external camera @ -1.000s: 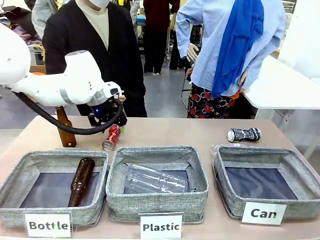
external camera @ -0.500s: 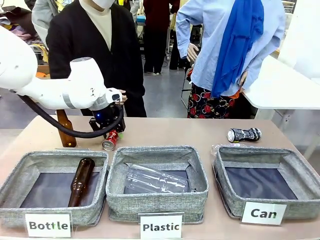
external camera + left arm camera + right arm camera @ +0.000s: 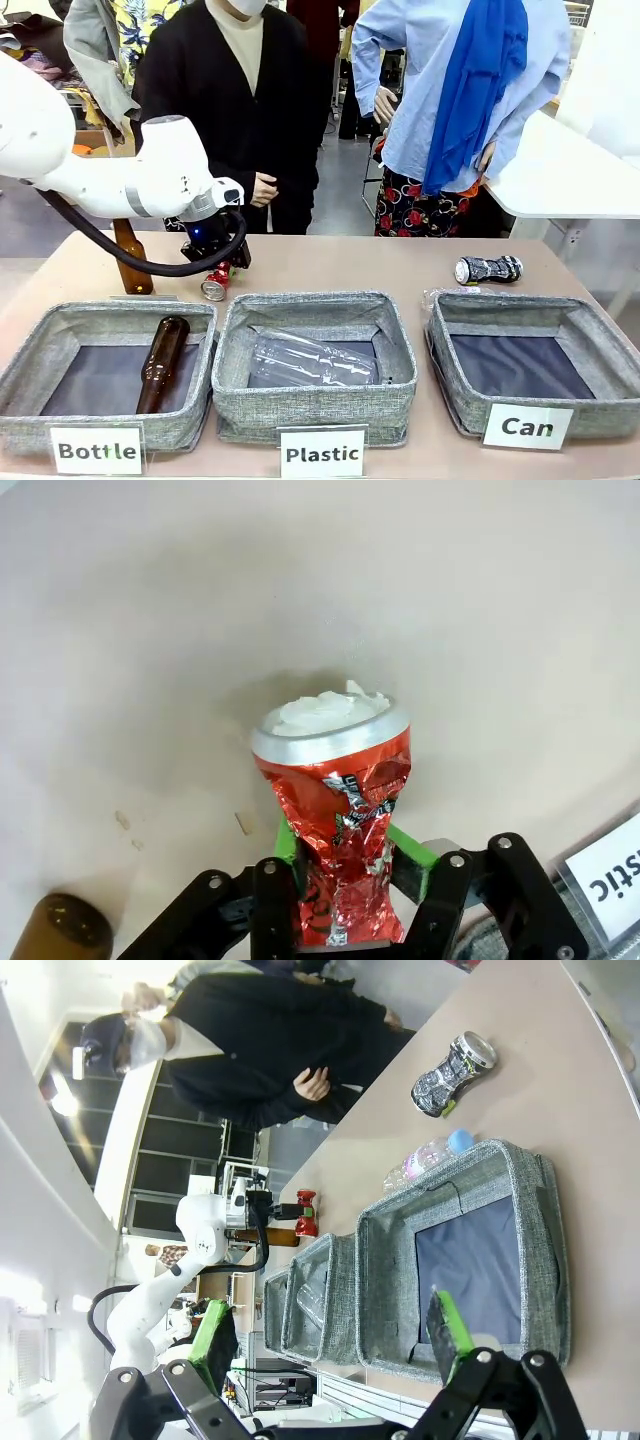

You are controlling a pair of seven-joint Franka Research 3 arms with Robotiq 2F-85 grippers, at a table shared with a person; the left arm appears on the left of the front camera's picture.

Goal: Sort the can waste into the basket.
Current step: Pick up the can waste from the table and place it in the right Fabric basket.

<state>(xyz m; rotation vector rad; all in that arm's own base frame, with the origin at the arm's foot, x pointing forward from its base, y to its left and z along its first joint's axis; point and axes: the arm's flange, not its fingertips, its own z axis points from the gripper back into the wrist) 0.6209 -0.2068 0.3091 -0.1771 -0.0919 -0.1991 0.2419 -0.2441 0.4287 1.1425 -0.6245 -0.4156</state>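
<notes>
Between left fingers (image 3: 412, 848), apparently, red can (image 3: 338, 815)

front: table (image 3: 400, 265) viewed across from robot's side | left wrist: red can (image 3: 335, 820) seen close, from above | right wrist: rolled sideways, distant; red can shared by all

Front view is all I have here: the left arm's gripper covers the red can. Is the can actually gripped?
Observer: Yes. In the left wrist view the left gripper has its green pads pressed on both sides of the red can at its crushed waist.
Operator: And the right gripper?
Observer: In its own wrist view the right gripper is open, facing the Can basket.
</notes>
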